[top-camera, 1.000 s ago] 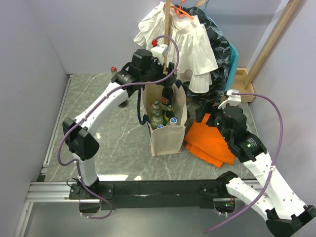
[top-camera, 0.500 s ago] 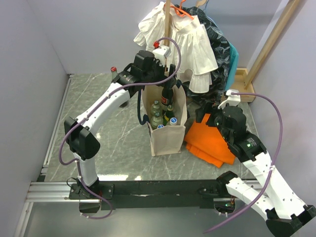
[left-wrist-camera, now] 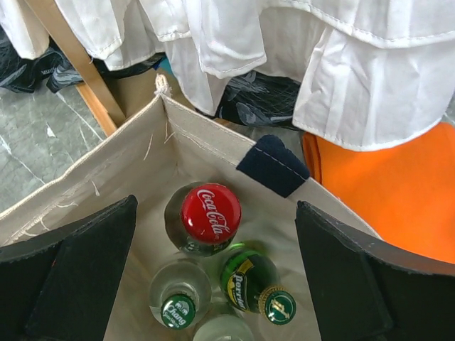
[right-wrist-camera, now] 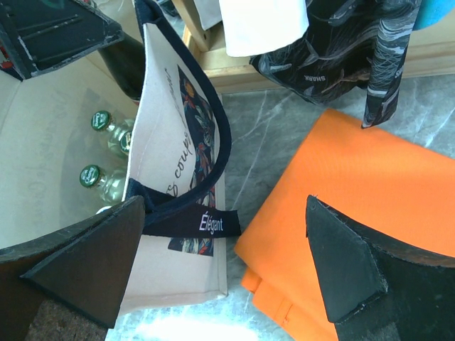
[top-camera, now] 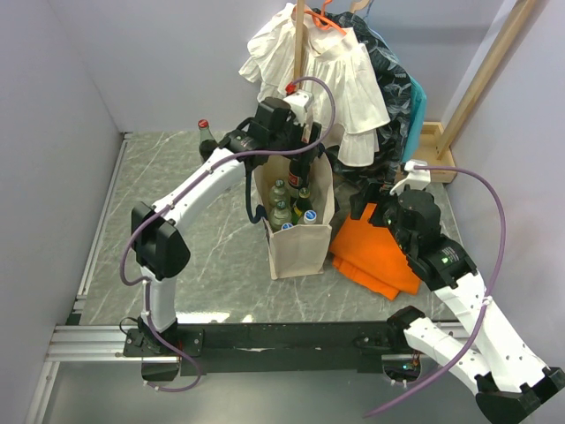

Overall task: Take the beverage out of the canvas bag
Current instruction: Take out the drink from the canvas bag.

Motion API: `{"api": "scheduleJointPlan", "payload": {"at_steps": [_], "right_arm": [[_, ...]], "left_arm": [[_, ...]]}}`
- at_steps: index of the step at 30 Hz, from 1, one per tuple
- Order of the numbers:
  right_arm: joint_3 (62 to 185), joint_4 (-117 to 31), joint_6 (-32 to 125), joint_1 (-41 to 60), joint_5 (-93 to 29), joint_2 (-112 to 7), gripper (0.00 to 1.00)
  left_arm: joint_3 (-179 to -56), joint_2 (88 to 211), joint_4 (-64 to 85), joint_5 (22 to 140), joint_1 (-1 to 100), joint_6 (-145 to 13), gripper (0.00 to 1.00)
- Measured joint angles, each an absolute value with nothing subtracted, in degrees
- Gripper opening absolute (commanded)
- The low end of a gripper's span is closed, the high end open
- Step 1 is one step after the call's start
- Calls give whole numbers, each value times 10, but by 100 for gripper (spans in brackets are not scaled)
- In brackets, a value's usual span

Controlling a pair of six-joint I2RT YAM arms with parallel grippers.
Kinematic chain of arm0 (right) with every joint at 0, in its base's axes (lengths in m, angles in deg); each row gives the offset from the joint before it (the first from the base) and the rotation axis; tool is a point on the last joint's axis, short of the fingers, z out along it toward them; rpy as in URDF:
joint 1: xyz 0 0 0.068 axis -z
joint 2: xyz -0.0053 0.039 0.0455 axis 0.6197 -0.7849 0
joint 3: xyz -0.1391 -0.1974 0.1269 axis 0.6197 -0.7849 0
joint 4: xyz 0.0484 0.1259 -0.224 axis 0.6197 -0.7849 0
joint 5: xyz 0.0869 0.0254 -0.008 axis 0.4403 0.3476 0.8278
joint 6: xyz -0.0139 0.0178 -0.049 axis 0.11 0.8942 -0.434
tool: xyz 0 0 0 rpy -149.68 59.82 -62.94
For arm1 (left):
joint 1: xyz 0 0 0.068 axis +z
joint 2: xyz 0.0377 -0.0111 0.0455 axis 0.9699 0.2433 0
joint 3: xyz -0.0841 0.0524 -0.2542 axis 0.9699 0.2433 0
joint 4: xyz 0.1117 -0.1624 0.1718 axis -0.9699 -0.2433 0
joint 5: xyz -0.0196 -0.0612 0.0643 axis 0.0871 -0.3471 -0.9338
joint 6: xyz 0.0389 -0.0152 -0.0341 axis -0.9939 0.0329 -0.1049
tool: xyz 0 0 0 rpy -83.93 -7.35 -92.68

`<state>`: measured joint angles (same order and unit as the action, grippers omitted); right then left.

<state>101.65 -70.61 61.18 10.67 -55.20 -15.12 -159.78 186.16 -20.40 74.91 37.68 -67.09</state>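
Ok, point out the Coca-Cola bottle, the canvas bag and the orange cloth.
Coca-Cola bottle (left-wrist-camera: 210, 213), left wrist view, red cap.
canvas bag (top-camera: 300, 252), top view, front wall.
orange cloth (right-wrist-camera: 370, 163), right wrist view, top face.

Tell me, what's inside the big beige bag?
The canvas bag holds upright bottles: a red-capped Coca-Cola bottle, a green bottle, a clear bottle with a green cap, and a blue-capped one seen from above. Their lower halves and the bag's floor are hidden.
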Motion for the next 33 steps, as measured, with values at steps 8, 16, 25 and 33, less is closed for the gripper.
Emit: {"api": "scheduleJointPlan", "payload": {"at_steps": [8, 16, 25, 33], "right_arm": [[1016, -706, 611, 107, -552, -151, 100], [1016, -706, 610, 107, -552, -154, 100], [1016, -706, 609, 107, -554, -154, 100], [1016, -706, 609, 107, -555, -155, 100]], "left_arm": [[-1599, 1864, -200, 720, 375, -670, 87], [-1599, 1865, -199, 710, 375, -671, 76], [-1600, 1868, -200, 705, 375, -671, 71], [-1607, 1878, -194, 705, 375, -671, 69]]}}
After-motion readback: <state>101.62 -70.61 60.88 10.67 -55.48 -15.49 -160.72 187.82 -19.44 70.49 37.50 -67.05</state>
